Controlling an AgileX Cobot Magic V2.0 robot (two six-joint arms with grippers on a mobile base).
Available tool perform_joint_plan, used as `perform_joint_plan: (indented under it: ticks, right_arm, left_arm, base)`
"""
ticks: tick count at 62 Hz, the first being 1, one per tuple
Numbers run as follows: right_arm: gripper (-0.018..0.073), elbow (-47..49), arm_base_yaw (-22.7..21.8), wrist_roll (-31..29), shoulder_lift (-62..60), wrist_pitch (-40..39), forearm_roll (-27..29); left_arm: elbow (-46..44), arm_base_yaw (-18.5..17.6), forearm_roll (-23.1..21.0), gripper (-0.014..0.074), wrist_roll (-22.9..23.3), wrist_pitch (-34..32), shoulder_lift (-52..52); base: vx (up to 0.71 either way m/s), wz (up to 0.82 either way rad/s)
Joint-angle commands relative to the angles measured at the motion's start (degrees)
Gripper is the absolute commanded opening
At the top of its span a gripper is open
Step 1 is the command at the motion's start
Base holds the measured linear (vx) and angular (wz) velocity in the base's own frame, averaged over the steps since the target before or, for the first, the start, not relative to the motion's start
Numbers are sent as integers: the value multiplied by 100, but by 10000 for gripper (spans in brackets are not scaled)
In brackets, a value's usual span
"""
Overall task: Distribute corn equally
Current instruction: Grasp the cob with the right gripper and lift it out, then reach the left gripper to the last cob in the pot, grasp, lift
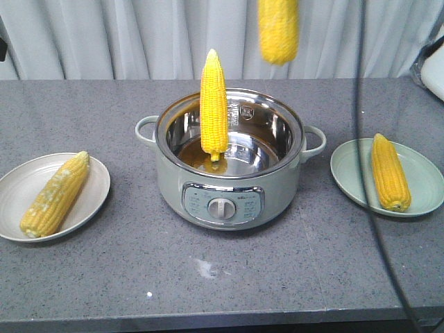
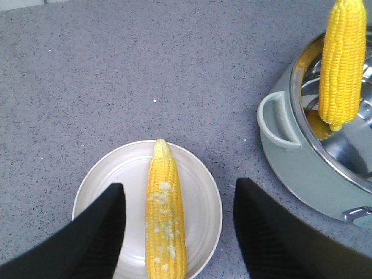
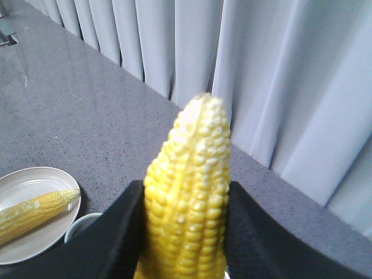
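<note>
Corn aloft: bright yellow cob [image 3: 189, 186] clamped in right gripper [image 3: 187, 232], over grey desk [image 1: 83, 277].
Corn in pot: second cob [image 1: 214, 104] upright, maybe leaning, in sage-green steel-lined cooker [image 1: 172, 187], mid-desk.
Corn on plates: third cob [image 1: 55, 194] on cream plate [image 1: 21, 184], left edge; fourth cob [image 1: 390, 173] on pale green plate [image 1: 350, 166], right edge.
Left gripper [image 2: 179, 189]: fingers apart above cream plate.

Left cob [image 1: 54, 195]: lies diagonally on the white plate [image 1: 17, 184], with whitish patches over its yellow kernels.
Pot cob [image 1: 214, 104]: stands almost upright inside the pot [image 1: 222, 187], point up, bright yellow.
Right cob [image 1: 390, 173]: lies lengthwise on the green plate [image 1: 350, 166], a deeper orange-yellow, stem end nearest the front camera.
Raised cob [image 1: 279, 28]: hangs blunt end down, high above the pot's far side, clamped in the right gripper [image 3: 187, 209].
</note>
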State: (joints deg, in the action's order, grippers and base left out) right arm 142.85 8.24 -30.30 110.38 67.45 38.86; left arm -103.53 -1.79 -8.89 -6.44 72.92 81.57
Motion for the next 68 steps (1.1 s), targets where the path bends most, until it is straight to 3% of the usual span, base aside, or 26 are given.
perform_joint_plan:
  ticks: [1,10,22,34,42,49,60,68]
  right_arm:
    - [-4,158,-36,435,-927,86,-530]
    - [-4,56,-36,1317,-1933,646,-1776]
    - [-4,-723,-36,1836,-3538,646,-3002]
    - [-4,-2497,-36,1971,-5235,555,-3948]
    - [-4,-3725,-36,1978,-6252,-110,-4454]
    - [-4,-4264,-36,2240,-6838,-479,-4674]
    - [-4,-4321,-36,2142,-6934,-100,-4680]
    - [-4,-4321,-36,2117,-6914,-31,-4672]
  left_arm:
    - [-130,-19,-151,407,15,-315,-170]
    - [-130,-19,-589,407,15,-490,-142]
    - [-130,-19,-1825,407,-164,-1044,90]
    - [-136,-92,-3751,406,-1154,-1641,597]
    - [-257,-313,-4647,390,-1879,-2170,961]
    - [-783,-526,-4812,386,-2018,-2366,1406]
    - [-2119,-828,-4796,392,-1710,-2427,2428]
    - [-2913,-953,-4647,444,-1548,-2358,3176]
  base:
    - [0,0]
    - [0,0]
    - [0,0]
    - [0,0]
    - [0,0]
    - [0,0]
    - [0,0]
    - [0,0]
